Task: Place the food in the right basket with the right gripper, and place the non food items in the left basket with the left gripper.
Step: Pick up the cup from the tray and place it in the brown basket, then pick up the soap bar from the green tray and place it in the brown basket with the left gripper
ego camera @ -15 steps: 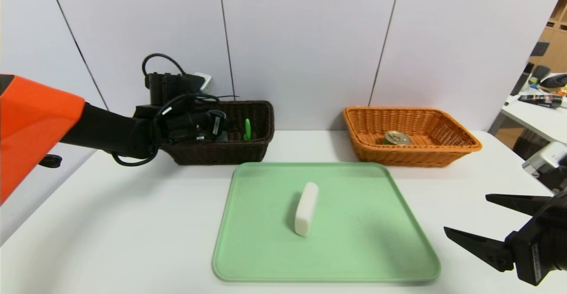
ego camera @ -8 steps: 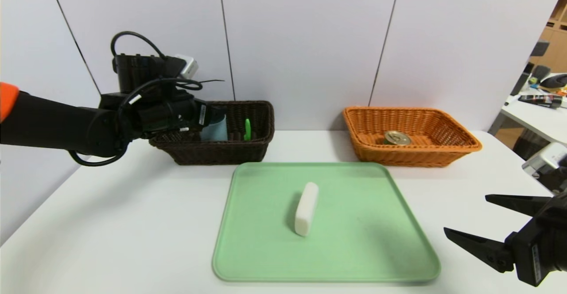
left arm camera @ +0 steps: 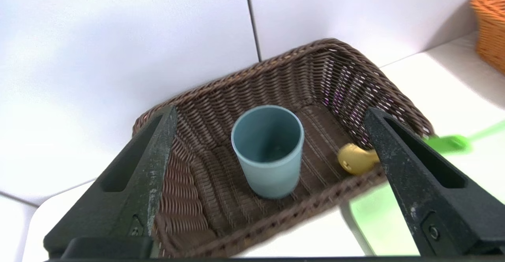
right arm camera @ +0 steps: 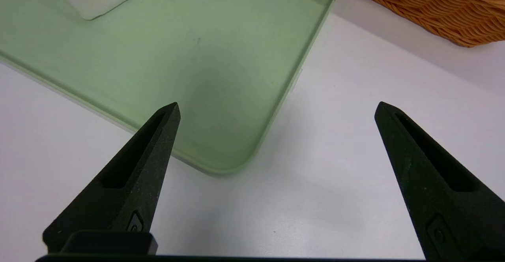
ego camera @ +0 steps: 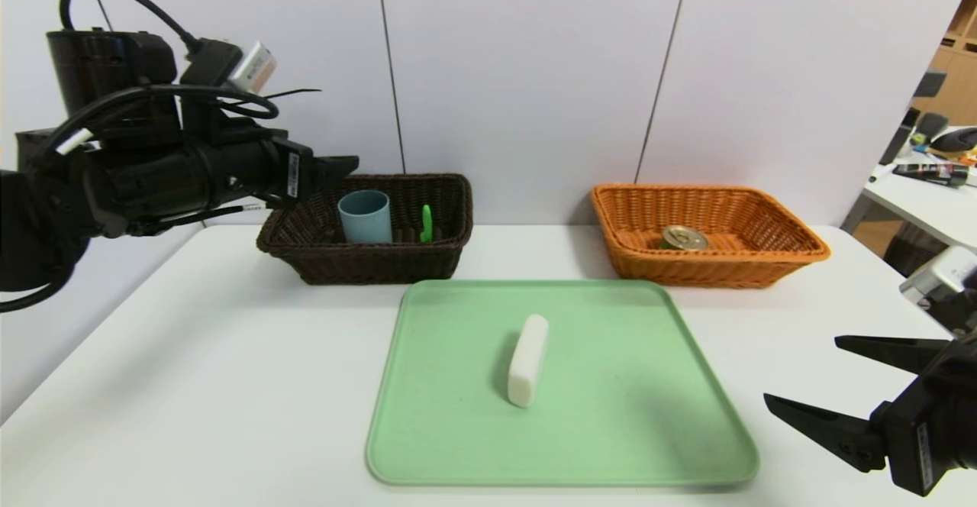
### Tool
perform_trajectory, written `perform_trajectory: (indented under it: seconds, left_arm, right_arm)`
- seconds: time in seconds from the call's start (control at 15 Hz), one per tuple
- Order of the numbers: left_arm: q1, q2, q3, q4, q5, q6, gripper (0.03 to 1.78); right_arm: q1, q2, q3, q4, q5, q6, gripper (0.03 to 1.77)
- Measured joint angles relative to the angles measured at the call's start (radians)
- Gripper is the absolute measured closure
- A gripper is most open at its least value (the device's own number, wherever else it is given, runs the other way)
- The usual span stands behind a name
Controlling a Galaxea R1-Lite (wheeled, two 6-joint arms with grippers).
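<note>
Black left gripper (left arm camera: 270,114) raised level before brown basket (ego camera: 366,263), jaws spread.

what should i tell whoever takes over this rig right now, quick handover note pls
Left gripper: open, empty, raised in front of the brown left basket.
Right gripper: open, empty, parked low at the table's right, beside the green tray.
Done: blue cup stands upright in the left basket with a green item and a small yellow piece; a can lies in the orange right basket.
Left: one white block lies alone on the tray. Whether it is food is unclear from here; sort it into the matching basket with that side's gripper.
</note>
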Motion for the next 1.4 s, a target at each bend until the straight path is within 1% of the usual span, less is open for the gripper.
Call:
perform_trajectory:
  seconds: [0.13,0.27,0.4,0.53,0.73,0.87,1.07,1.2,1.33,1.4]
  left_arm:
    - [-0.009,-0.083,0.027,0.051,-0.001,0.001,0.14]
    - [-0.045,-0.166,0.05,0.114,-0.003,0.001,0.13]
    - [-0.123,-0.235,0.095,0.152,0.001,-0.001,0.12]
    - [-0.22,-0.292,0.151,0.166,0.016,-0.003,0.12]
    - [-0.374,-0.333,0.217,0.161,0.089,-0.016,0.12]
    - [-0.463,-0.339,0.246,0.158,0.134,-0.049,0.12]
    - [-0.578,-0.324,0.259,0.156,0.198,-0.117,0.12]
    - [-0.64,-0.298,0.258,0.155,0.237,-0.15,0.12]
    - [-0.699,-0.258,0.254,0.129,0.278,-0.177,0.12]
    - [-0.721,-0.232,0.254,0.096,0.304,-0.184,0.12]
  right_arm:
    - [0.004,0.0,-0.001,0.0,0.0,0.0,0.1]
    - [0.006,0.0,-0.003,0.0,0.001,0.001,0.1]
    - [0.006,0.0,-0.003,0.0,0.001,0.001,0.1]
    - [0.006,0.0,-0.004,0.0,0.001,0.001,0.1]
    - [0.006,0.0,-0.002,0.0,0.0,0.0,0.1]
    - [0.006,0.0,-0.003,0.0,0.0,0.0,0.1]
    - [0.007,-0.001,-0.003,0.0,-0.002,0.0,0.1]
    - [0.007,-0.002,-0.004,0.0,-0.002,0.001,0.1]
    - [0.007,-0.003,-0.002,0.0,-0.001,0.001,0.1]
    - [0.007,-0.006,-0.002,0.0,-0.003,0.002,0.1]
